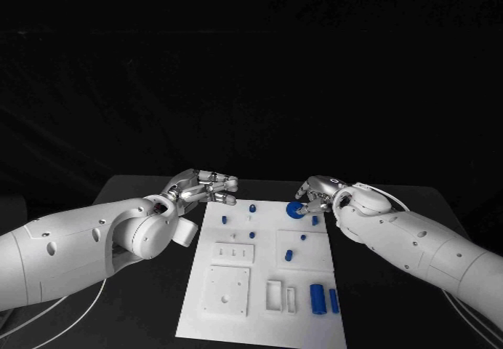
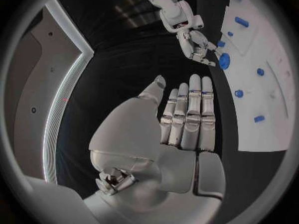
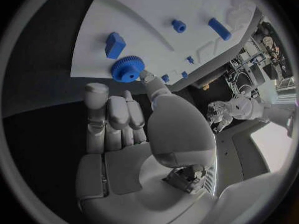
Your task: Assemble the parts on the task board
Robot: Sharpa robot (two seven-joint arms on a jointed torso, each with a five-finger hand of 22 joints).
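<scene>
Task board (image 1: 262, 291) lies on black table (image 1: 137, 193).

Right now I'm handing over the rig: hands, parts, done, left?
Left hand: holds nothing, fingers straight, over the table beside the task board's far left corner.
Right hand: at the board's far right edge, a fingertip touching the blue gear; a real grip cannot be made out.
Other blue parts sit across the board.
Done: cannot judge.
Left: place the gear, then the remaining parts.
</scene>
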